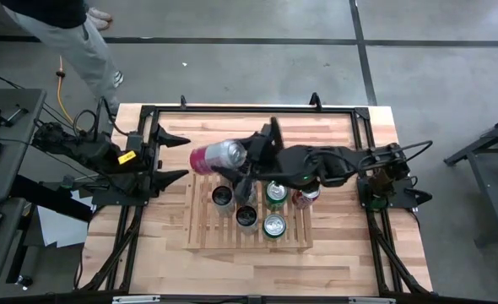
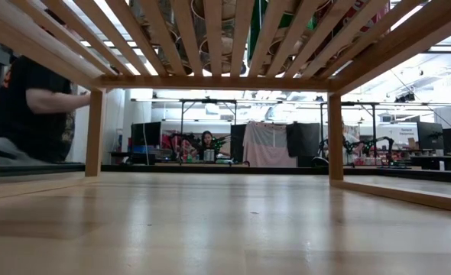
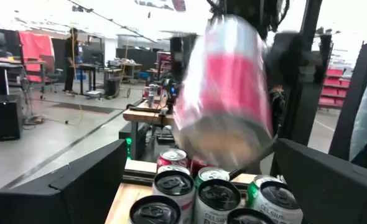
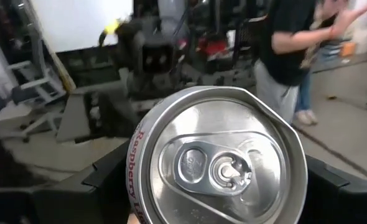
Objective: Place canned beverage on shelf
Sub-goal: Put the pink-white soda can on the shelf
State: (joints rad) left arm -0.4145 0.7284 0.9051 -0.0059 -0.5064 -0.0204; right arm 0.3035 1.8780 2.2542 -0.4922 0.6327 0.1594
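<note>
A pink and silver beverage can (image 1: 215, 157) hangs on its side in the air over the far left corner of the slatted wooden shelf (image 1: 202, 232). My right gripper (image 1: 242, 155) is shut on it. The can's pull-tab top (image 4: 216, 165) faces the right wrist camera and its bottom (image 3: 224, 134) faces my left arm. Several other cans (image 1: 274, 195) stand upright on the shelf. My left gripper (image 1: 181, 157) waits open at the table's left, level with the held can and a little apart from its bottom. My right gripper pinches the can's round side wall (image 4: 135, 177) between its two fingers (image 4: 106, 180), at the can's top end. The fingers come level from the table's right and lie along the can. The can lies roughly level, lifted clear of shelf and table.
A black rail frame (image 1: 232, 108) borders the table. The shelf stands on legs (image 2: 94, 130) with open room under its slats. A person (image 1: 72, 29) stands beyond the table's far left corner, and equipment stands (image 1: 494, 152) flank the table.
</note>
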